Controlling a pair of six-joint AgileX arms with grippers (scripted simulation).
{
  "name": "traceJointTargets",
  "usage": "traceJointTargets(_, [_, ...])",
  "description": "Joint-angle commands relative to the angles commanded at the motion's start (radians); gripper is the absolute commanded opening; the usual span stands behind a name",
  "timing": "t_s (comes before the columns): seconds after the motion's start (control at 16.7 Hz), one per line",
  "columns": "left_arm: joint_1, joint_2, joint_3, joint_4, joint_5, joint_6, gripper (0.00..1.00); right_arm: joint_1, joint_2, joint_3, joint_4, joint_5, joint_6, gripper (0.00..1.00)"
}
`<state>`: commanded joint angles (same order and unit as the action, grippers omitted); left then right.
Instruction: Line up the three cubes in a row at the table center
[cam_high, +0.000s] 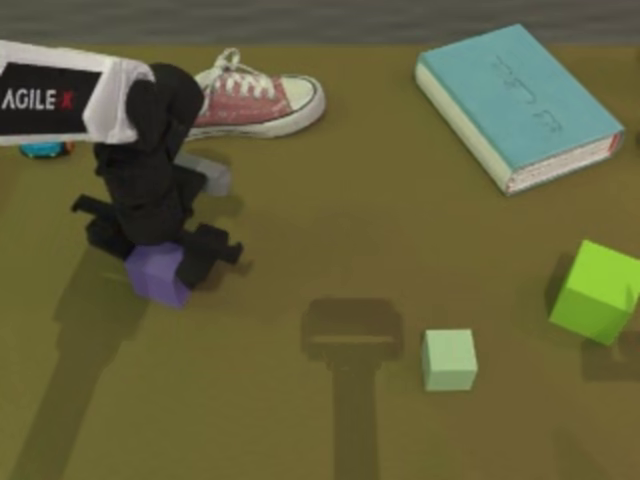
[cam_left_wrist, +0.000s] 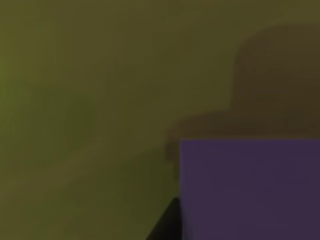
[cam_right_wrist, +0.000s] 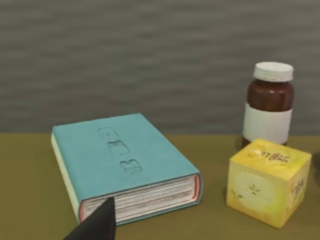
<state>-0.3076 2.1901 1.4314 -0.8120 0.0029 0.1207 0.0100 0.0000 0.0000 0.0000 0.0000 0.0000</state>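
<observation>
left claw (cam_high: 172, 262) clamped the solid purple cube (cam_high: 157, 273) | small pale mint-green cube (cam_high: 449, 359) well off to its right | risk: shallow grip, cube could slip | right claw: cannot tell

Purple cube (cam_left_wrist: 250, 190) fills much of the view, close up against the camera. A dark fingertip (cam_left_wrist: 167, 225) of the left gripper touches the cube's side. Olive table (cam_left_wrist: 100, 100) lies beyond; a dark shadow falls past the cube.
</observation>
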Motion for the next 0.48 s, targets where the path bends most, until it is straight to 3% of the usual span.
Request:
traceJointTargets(0.12, [0.000, 0.000, 0.000, 0.000, 0.000, 0.000, 0.02, 0.000, 0.000, 0.000, 0.000, 0.000, 0.000, 1.00])
traceJointTargets(0.48, [0.000, 0.000, 0.000, 0.000, 0.000, 0.000, 0.00, 0.000, 0.000, 0.000, 0.000, 0.000, 0.000, 1.00])
